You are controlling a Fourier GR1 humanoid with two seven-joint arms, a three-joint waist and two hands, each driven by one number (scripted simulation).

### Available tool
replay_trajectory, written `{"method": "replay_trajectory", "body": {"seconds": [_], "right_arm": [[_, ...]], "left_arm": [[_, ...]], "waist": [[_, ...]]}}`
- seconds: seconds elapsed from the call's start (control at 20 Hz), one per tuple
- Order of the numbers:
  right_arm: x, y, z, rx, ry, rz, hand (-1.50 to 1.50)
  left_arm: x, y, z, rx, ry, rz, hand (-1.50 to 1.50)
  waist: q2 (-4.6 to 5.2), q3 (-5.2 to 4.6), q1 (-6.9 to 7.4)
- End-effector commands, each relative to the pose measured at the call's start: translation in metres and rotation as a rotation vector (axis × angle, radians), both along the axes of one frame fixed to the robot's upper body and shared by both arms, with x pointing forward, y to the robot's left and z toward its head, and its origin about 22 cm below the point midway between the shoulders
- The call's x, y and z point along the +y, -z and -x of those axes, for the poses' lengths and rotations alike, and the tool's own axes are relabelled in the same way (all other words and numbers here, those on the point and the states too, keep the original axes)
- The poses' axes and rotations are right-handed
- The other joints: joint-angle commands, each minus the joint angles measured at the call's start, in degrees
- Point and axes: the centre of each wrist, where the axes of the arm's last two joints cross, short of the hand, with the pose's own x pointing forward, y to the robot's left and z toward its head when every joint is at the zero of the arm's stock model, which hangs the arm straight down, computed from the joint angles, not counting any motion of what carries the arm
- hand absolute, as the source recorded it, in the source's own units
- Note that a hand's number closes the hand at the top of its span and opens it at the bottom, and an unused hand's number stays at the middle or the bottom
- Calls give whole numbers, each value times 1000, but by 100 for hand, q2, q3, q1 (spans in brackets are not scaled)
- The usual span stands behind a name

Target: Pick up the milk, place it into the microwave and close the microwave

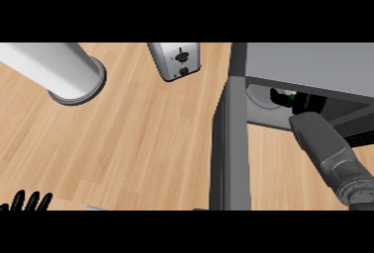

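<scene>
The microwave (314, 64) stands at the right with its door (232, 148) swung open toward me, seen edge-on. My right forearm reaches into its cavity. The right hand (308, 102) is inside, under the top edge and mostly hidden. Only a small white and green sliver of the milk (290, 94) shows, with black fingers (277, 93) curled on its left and the palm on its right. It sits over the round grey turntable (259, 96). My left hand (25, 201) rests at the lower left edge, fingers up and straight.
A silver toaster (175, 60) stands at the back, just left of the microwave. A tall grey cylinder (62, 69) stands at the back left. Bare wooden counter (139, 138) spreads between them and the open door.
</scene>
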Motion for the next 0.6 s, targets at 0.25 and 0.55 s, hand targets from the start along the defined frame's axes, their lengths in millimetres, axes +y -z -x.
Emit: {"method": "replay_trajectory", "body": {"seconds": [0.25, 0.55], "right_arm": [[49, -14, -16, 49, -326, 65, -150], [82, -15, -18, 62, -421, 16, -150]], "left_arm": [[2, 0, -7, -2, 15, -9, -150], [-2, 4, -17, -26, 1, -13, -150]], "waist": [[-88, 99, 22], [-51, 100, 12]]}}
